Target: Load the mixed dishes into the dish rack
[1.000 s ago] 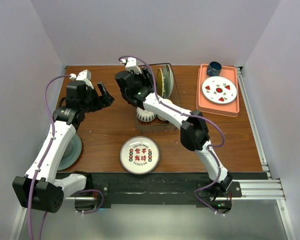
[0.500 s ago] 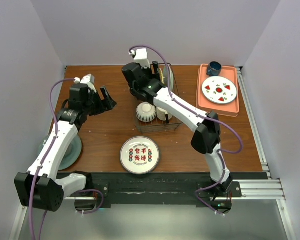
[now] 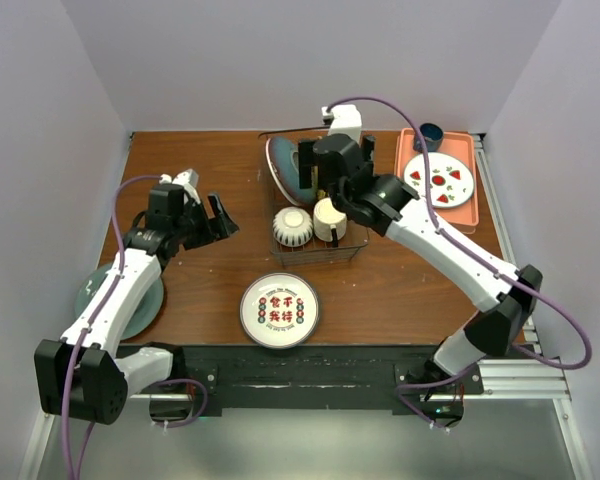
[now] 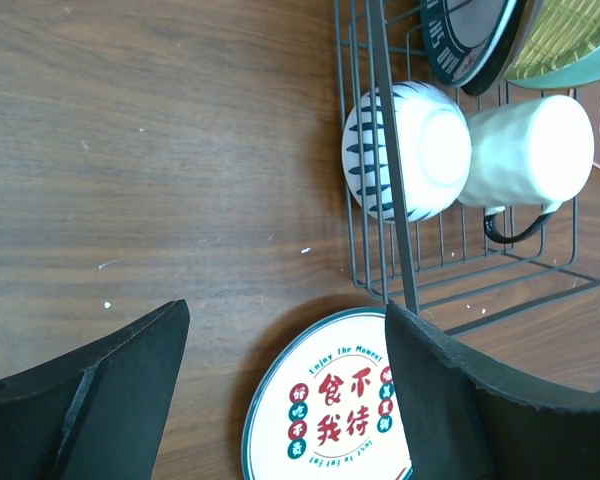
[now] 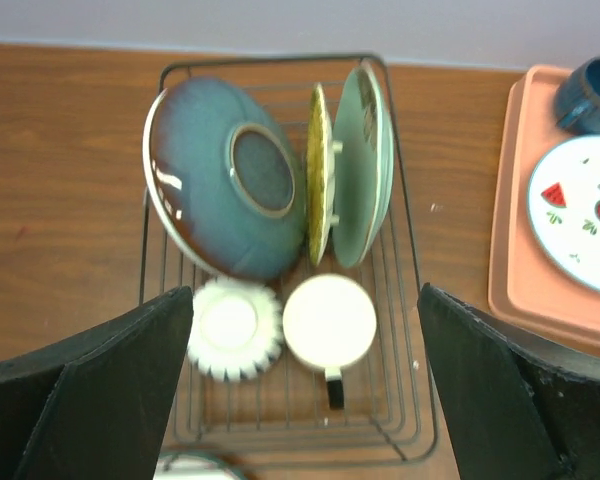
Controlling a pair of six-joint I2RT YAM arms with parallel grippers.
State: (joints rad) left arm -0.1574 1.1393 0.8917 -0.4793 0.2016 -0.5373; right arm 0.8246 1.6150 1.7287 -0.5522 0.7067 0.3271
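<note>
Rectangular dish rack of dark wire [image 5: 280, 62] sits at rear centre of brown wooden bench [image 3: 210, 280]. Inside:
- large blue-glazed bowl with brown rim [image 5: 230, 175] leaning on edge at left
- yellow plate [image 5: 318, 170] and pale green plate [image 5: 362, 160] upright beside it
- small striped bowl [image 5: 235, 325] and cream mug with dark handle [image 5: 330, 320] upside down, side by side at near end

White round plate with red characters [image 3: 279, 310] lies flat on bench just in front of rack. Right end effector [image 5: 305, 292] above rack, released, empty. Left end effector [image 4: 285, 310] over bench left of rack, fingers spread, holding nothing. Teal plate [image 3: 150, 298] partly under left arm.
</note>
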